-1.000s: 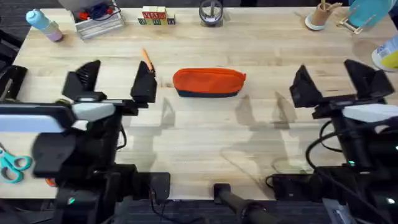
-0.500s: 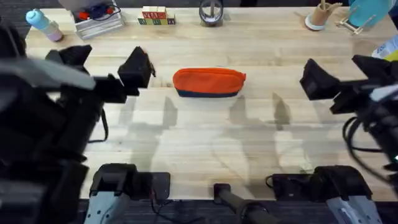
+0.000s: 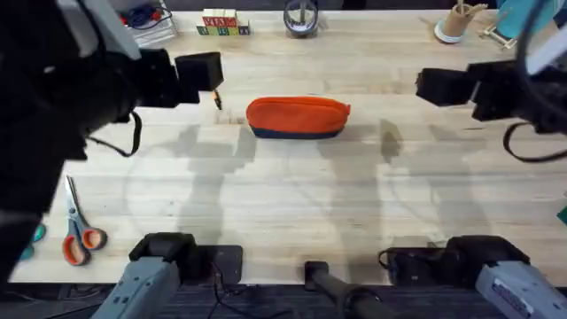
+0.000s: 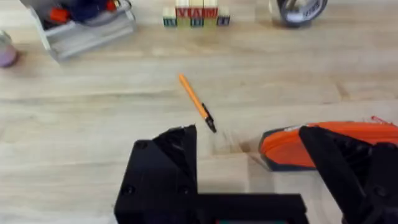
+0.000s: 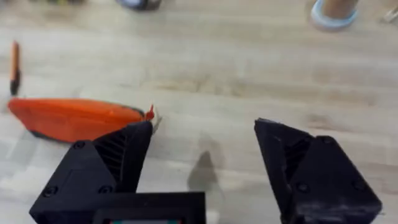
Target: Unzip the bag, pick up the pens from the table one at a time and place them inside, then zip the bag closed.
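Two grippers hover over table (image 3: 292, 195), jaws wide apart, empty: left gripper (image 4: 255, 171), right gripper (image 5: 202, 165). Orange bag (image 3: 298, 117) mid-table, zipped. Pen (image 4: 197, 102) just beside bag's left end.

Matt orange cloth bag (image 3: 298, 117), grained pale wood table (image 3: 292, 195), matt black tools

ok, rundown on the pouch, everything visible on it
The bag is an oblong orange fabric pouch with a dark navy strip along its bottom edge. It lies on the table near the middle, long axis across. It looks zipped shut, with a small orange pull tab at its right end. Nothing grips it; both grippers hang open and clear of it. An orange pen lies just off its left end, not touching.
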{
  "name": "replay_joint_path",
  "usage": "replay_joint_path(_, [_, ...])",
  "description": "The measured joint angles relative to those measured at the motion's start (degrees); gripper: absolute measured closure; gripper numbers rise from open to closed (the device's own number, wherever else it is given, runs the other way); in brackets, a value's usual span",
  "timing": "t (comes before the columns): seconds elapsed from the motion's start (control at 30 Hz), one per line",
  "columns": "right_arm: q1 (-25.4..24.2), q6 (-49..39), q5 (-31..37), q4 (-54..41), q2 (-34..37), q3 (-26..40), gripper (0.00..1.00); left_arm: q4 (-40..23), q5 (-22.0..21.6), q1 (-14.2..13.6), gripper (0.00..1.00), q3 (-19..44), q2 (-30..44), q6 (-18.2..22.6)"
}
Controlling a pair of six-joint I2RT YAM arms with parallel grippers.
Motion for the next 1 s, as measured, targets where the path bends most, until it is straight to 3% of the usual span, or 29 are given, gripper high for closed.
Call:
replay_joint_path(0.27, [1.22, -0.02, -1.42, -6.31, 14.24, 6.5, 0.005, -7.72, 0.4, 0.0, 0.008, 6.62, 9.92, -0.01])
replay_joint_path(0.43, [2.36, -0.02, -1.48, -6.75, 19.35, 7.51, 0.004, -8.5, 2.34, 0.0, 0.008, 7.69, 14.74, 0.0])
replay_joint_path(1.0, [2.6, -0.02, -1.62, -7.36, 20.43, 7.67, 0.004, -7.18, 4.57, 0.0, 0.007, 7.71, 20.3, 0.23])
